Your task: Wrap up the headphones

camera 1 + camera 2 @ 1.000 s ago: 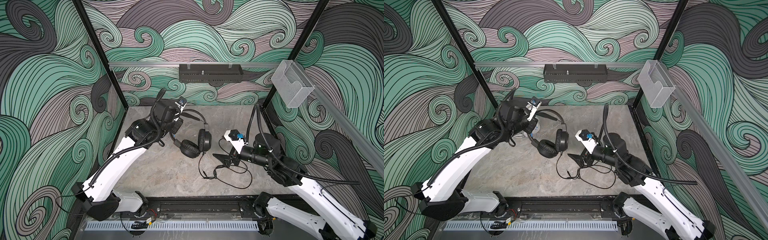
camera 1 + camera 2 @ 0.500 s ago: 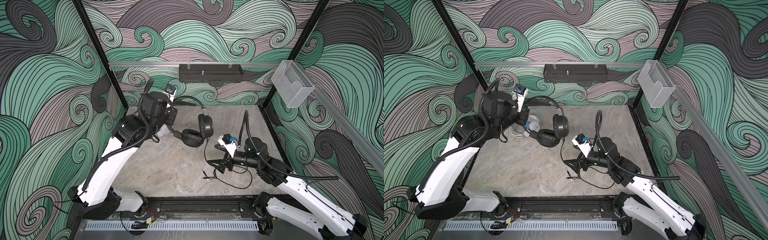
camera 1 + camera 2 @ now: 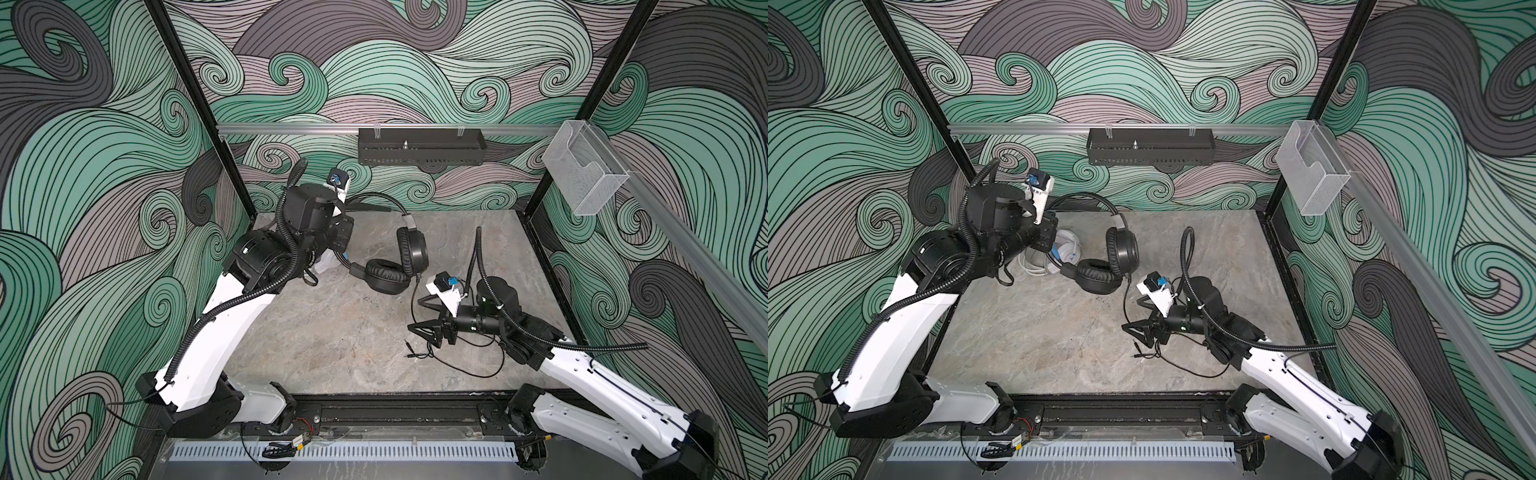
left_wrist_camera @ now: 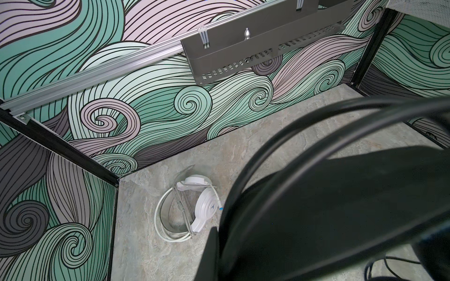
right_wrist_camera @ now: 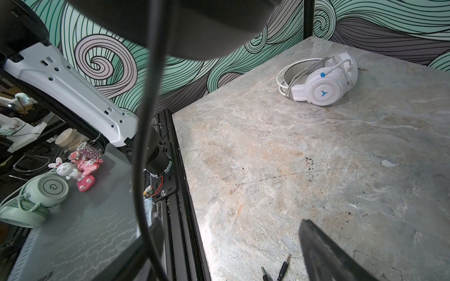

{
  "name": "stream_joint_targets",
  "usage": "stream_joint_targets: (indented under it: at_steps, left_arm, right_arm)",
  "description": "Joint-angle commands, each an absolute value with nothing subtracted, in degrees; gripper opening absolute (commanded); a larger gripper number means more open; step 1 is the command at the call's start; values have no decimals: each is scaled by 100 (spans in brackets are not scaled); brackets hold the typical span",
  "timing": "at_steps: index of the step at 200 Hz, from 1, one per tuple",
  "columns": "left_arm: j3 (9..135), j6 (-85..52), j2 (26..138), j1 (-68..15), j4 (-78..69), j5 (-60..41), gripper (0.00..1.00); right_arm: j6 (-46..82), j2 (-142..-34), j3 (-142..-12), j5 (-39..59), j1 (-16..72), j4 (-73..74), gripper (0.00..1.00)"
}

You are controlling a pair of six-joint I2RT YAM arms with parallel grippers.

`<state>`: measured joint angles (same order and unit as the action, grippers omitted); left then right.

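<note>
1. The left gripper [image 3: 344,243] is clenched on the headband of the black headphones [image 3: 411,253] and holds them up above the table [image 3: 324,340]. Both ear cups hang just past its fingers, toward the right arm. Held aloft like this, the band is probably free for cord to pass around it.
2. The black cord [image 3: 412,299] drops from the ear cups to the right gripper [image 3: 424,335]. Its fingers stand apart and grip nothing. In the right wrist view the cord runs close along one finger, so the gripper looks placed to catch it.
3. Behind the right fingers, the rest of the cord lies in loose loops on the table. The plugs [image 5: 283,267] lie near the fingertips.
4. The white headphones [image 5: 321,82] lie on the table below and beyond the left fingers, near the back corner. Their pale cord is gathered around the band, so that set looks finished and parked out of the way.
5. The likely next move is to pinch the black cord and lead it around the held band. The loose loops could snag.
</note>
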<state>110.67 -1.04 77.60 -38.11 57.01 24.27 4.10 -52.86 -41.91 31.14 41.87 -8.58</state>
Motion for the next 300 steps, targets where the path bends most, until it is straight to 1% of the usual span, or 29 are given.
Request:
stream_joint_targets:
  at_steps: [1,42,76,114,144,178,204,238,249,256,279,290,300]
  left_arm:
    - [11417,-499,7738,-3714,5565,2258,0]
    - [11442,-935,7681,-3414,5500,1925,0]
    - [11795,-1007,7751,-3275,5600,1669,0]
    - [12124,-1125,7807,-3091,5726,1494,0]
    - [12243,-1243,7804,-2963,5731,1345,0]
    - [12368,-1361,7820,-2860,5795,1299,0]
    - [12415,-1479,7814,-2757,5825,1271,0]
    - [12415,-1698,7793,-2572,5862,1280,0]
    - [12410,-1739,7787,-2533,5843,1244,0]
    - [12407,-1757,7792,-2523,5845,1207,0]
    - [12291,-1826,7757,-2484,5832,1212,0]
    - [12143,-1869,7698,-2429,5795,1211,0]
    - [11955,-1903,7637,-2368,5717,1213,0]
  right_arm:
    - [430,-5436,-4083,3250,4179,-600,76]
    - [492,-5572,-3901,3254,4178,-402,71]
    - [558,-5704,-3784,3227,4166,-180,68]
    - [554,-5757,-3733,3251,4100,-140,58]
    - [571,-5713,-3652,3231,4045,-106,56]
    - [626,-5670,-3560,3243,3977,-35,52]
    - [607,-5546,-3461,3187,3920,-71,45]
    - [545,-5305,-3260,3010,3843,-156,40]
    - [536,-5248,-3212,2981,3832,-167,35]
    - [521,-5229,-3192,2980,3819,-165,30]
    - [402,-5140,-3314,2840,3797,-348,8]
    - [266,-5053,-3414,2591,3795,-633,0]
    - [36,-4939,-3573,2309,3789,-1028,0]
